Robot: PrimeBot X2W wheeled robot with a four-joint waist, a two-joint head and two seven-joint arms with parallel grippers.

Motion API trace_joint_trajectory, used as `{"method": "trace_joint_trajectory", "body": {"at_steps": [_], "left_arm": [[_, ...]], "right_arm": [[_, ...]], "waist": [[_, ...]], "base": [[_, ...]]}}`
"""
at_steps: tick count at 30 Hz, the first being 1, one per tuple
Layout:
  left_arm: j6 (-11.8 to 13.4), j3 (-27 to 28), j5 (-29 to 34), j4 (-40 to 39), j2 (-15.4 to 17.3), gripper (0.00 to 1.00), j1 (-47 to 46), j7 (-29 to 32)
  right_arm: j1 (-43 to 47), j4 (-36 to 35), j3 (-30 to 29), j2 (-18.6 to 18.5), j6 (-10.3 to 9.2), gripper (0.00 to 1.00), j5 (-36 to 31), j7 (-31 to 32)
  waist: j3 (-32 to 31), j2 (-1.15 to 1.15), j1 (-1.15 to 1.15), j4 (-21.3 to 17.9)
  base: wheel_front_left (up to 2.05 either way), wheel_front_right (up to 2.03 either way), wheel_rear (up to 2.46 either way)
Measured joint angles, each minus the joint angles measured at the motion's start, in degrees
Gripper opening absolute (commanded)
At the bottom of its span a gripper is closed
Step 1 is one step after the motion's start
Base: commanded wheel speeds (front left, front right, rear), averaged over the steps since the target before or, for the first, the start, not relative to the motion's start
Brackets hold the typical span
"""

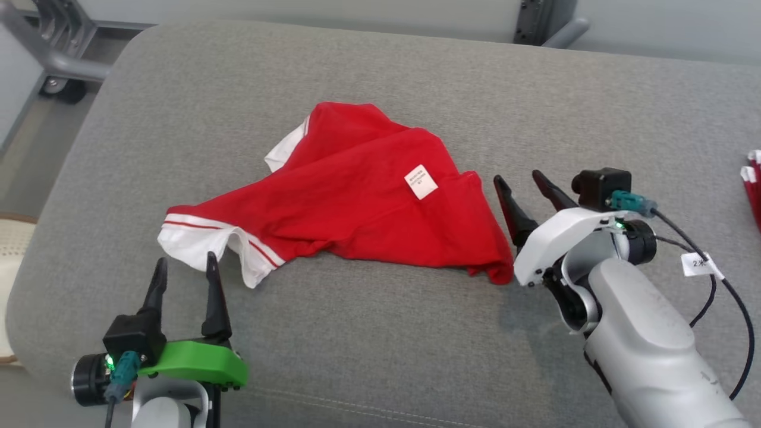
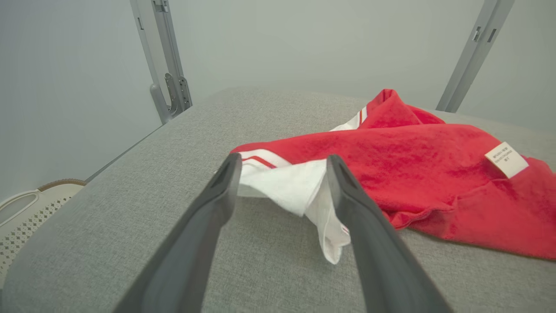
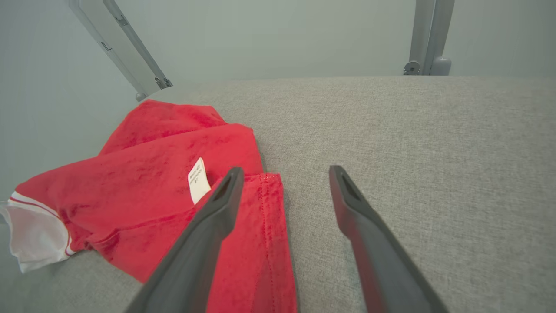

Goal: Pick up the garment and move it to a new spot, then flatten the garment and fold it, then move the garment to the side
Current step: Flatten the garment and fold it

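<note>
Grey woven fabric covered the cushion (image 1: 380,345). From the head view, the red garment (image 1: 357,202) lay crumpled at its middle, with the white-trimmed sleeve (image 1: 196,244) toward the front left corner. The left gripper (image 1: 185,260) stood spread just before that sleeve, holding nothing. The right gripper (image 1: 517,176), also spread and empty, sat beside the garment's right hem. More red-and-white cloth (image 1: 754,190) showed at the right edge.

In the left wrist view, the wide-apart fingers (image 2: 217,195) framed the white cuff. A pale perforated basket (image 2: 26,217) stood off the left edge, its contents hidden.

In the right wrist view, one finger (image 3: 217,208) overlapped the red hem and the other lay over bare cushion.
</note>
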Motion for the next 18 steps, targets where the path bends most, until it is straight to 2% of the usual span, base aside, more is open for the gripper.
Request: {"method": "trace_joint_trajectory", "body": {"at_steps": [5, 8, 13, 18], "left_arm": [[-0.1, -4.0, -1.5, -1.8, -0.2, 1.00, 0.3, 0.0], [1.0, -6.3, -2.9, -2.9, -0.3, 1.00, 0.5, 0.0], [2.3, -7.8, -3.6, -4.0, -0.3, 1.00, 1.0, 0.0], [2.9, -8.1, -3.8, -4.9, -0.3, 1.00, 1.2, 0.0]], "right_arm": [[-4.1, 5.9, 1.6, -3.0, 0.00, 1.00, 5.5, 4.7], [-5.6, 8.1, 3.0, -4.5, 0.00, 1.00, 9.1, 6.6], [-7.6, 10.9, 5.6, -6.7, 0.00, 1.00, 14.2, 9.5], [-8.5, 12.1, 8.6, -8.2, 0.00, 1.00, 17.9, 11.4]], "waist": [[0.4, 0.00, 0.00, 4.2], [0.8, 0.00, 0.00, 6.7], [1.9, 0.00, 0.00, 10.1], [3.1, 0.00, 0.00, 11.8]], "base": [[0.00, 0.00, 0.00], [0.00, 0.00, 0.00], [0.00, 0.00, 0.00], [0.00, 0.00, 0.00]]}}
